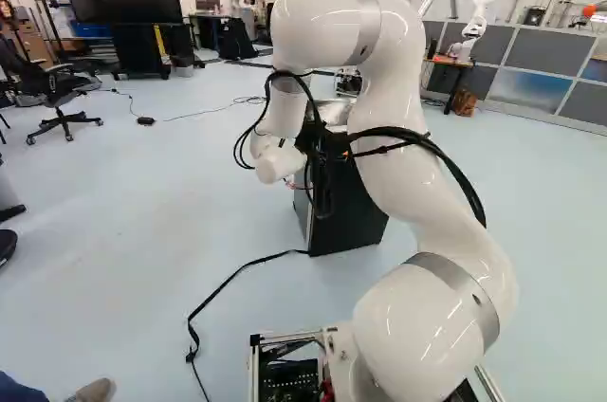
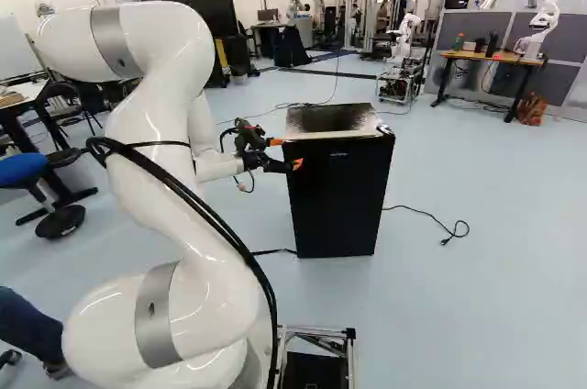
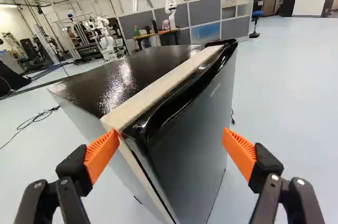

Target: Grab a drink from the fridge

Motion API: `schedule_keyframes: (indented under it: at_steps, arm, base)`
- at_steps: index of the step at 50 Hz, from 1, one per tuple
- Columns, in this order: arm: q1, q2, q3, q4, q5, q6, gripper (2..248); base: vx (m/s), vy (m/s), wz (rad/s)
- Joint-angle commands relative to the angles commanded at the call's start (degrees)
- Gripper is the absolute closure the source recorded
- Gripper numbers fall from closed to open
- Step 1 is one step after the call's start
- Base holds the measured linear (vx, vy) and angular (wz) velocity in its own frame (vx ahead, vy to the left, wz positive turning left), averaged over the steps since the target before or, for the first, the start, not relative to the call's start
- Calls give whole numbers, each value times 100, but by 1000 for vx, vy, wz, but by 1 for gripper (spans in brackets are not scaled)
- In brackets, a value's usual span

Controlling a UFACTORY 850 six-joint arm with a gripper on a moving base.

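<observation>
In the right base view my gripper is at the upper corner of the small black fridge, on the side nearer the arm. Seen from the wrist, the gripper stands wide open, its orange pads well apart with a corner of the fridge between and ahead of them. One pad appears close to the pale strip behind the door's edge; whether it touches, I cannot tell. The door is closed, and no drink is visible. The left base view shows the fridge partly behind the arm.
A black cable lies on the floor near the fridge; another trails from its far side. Another robot stands by a wooden table at the back. A person's shoe shows close to the base.
</observation>
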Motion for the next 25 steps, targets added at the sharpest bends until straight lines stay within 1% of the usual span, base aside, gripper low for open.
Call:
schedule_keyframes:
  at_steps: [25]
  arm:
    - [130, 329, 576, 0, 0, 0, 3]
  base:
    - [0, 0, 0]
